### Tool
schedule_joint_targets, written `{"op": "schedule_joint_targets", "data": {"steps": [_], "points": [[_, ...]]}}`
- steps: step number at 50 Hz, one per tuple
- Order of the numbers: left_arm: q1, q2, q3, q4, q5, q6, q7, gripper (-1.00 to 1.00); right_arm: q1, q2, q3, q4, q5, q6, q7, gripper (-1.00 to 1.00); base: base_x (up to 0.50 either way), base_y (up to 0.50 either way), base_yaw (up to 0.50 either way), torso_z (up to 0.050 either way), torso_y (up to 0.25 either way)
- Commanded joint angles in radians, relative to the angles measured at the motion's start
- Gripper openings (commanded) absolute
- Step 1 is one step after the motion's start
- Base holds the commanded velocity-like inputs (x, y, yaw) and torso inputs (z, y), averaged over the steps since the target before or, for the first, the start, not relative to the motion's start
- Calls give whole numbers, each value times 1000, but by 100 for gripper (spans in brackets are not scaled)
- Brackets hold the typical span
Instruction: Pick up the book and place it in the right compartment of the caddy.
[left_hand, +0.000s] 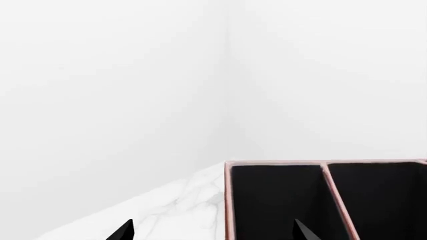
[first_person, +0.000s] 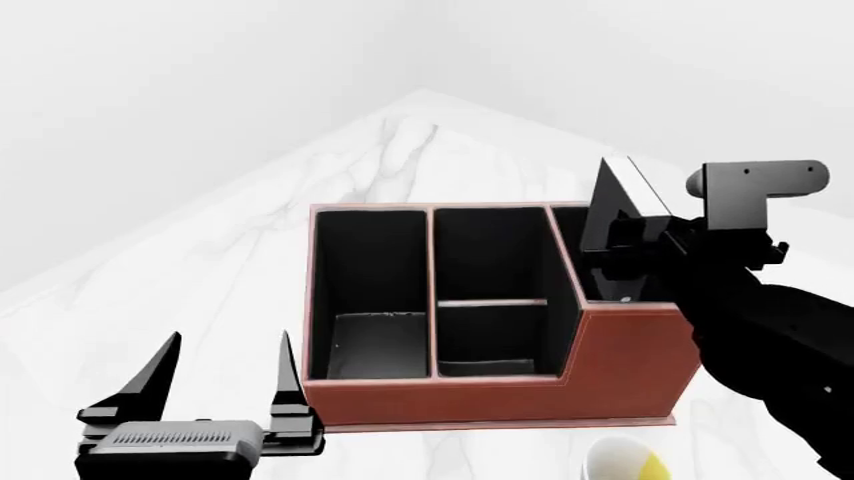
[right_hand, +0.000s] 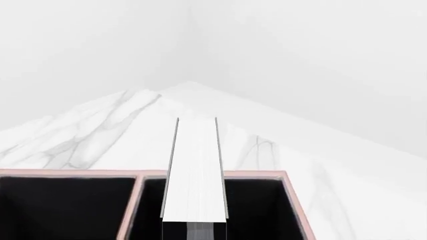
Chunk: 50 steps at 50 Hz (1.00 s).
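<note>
Above the caddy's (first_person: 534, 390) right end, the right hand (first_person: 627, 240) grips the book (right_hand: 195, 170) upright, white page edges facing the wrist camera, directly over the right compartment (right_hand: 257, 210). From the head view the book's lower part seems to sit at or just inside the compartment's rim, though the arm hides the exact depth, so I cannot tell whether it touches the walls. Pickup and carry look done; what remains, as I judge it, is lowering the book fully into that tall black-lined section and letting go. Near the desk's (first_person: 240, 250) front edge the left hand (first_person: 220, 385) hovers with its fingers spread apart, holding nothing, just off the caddy's low-fronted left section. A white-and-yellow mug (first_person: 625, 462) peeks in at the desk's front edge, close before the caddy.
</note>
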Motion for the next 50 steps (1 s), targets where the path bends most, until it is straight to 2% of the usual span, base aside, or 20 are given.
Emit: {"op": "schedule_joint_targets", "data": {"steps": [1,50], "points": [[-1,0,4,-2,2,3,-2,100,-19,-5,4,31,-83,-39,-33,-100,0,0,0,0,0],[-3,-9,12,-4,-9,9,-7,100,-72,-17,-19,74,-127,-89,-48,-100,0,0,0,0,1]]}}
